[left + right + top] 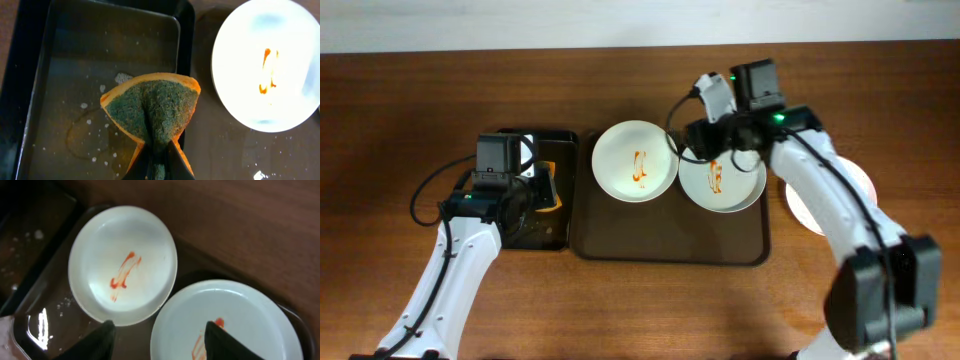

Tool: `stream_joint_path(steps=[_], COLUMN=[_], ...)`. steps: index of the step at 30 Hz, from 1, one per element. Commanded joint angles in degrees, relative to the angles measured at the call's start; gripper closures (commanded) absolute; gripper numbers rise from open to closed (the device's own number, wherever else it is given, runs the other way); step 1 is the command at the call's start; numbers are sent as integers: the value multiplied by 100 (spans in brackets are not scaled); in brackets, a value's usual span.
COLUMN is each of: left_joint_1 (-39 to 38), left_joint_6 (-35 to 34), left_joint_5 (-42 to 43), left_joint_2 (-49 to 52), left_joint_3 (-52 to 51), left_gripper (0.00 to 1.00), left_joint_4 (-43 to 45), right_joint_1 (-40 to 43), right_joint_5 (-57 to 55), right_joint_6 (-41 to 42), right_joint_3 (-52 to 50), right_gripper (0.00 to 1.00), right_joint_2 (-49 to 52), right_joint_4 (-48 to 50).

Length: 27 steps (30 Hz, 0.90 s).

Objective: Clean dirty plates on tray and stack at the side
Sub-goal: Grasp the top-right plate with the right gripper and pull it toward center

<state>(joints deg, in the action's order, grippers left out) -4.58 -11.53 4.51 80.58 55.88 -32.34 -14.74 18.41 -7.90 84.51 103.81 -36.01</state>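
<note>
White sauced plate (pixel 250 310) below spread R pincer (pixel 161 337).

**Wooden tabletop** (pixel 400 100), seen from overhead. Three items lie directly on it, all in the middle band between the far and near edges.

- **Centre:** the large dark brown tray (pixel 670 252), its long sides parallel to the far edge.
- **Left:** a smaller black tray (pixel 558 238) lies close against the brown tray's left short side. Contact cannot be told.
- **Right:** a white plate (pixel 798 205) lies on bare wood just beside the brown tray, toward the right edge, and is partly hidden.
</note>
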Motion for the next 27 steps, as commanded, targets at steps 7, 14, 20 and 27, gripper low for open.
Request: stream_joint_path(steps=[7,14,20,27], left_joint_1=[24,24,24,24], left_joint_6=[92,92,92,92], left_joint_5=[63,63,177,367], left_joint_2=[-83,-83,-83,-83], left_joint_3=[-44,-44,-44,-46], left_gripper=[100,100,100,100], left_joint_4=[-4,-9,-31,-79], right_joint_1=[-181,-330,-450,-448], right_joint_5=[-109,-107,352,494], right_joint_6=[133,151,758,758], right_joint_3=[131,120,125,170], right_gripper=[48,73,96,73], right_joint_2=[1563,1880,1869,1869], right_joint_4=[1272,1342,258,-260])
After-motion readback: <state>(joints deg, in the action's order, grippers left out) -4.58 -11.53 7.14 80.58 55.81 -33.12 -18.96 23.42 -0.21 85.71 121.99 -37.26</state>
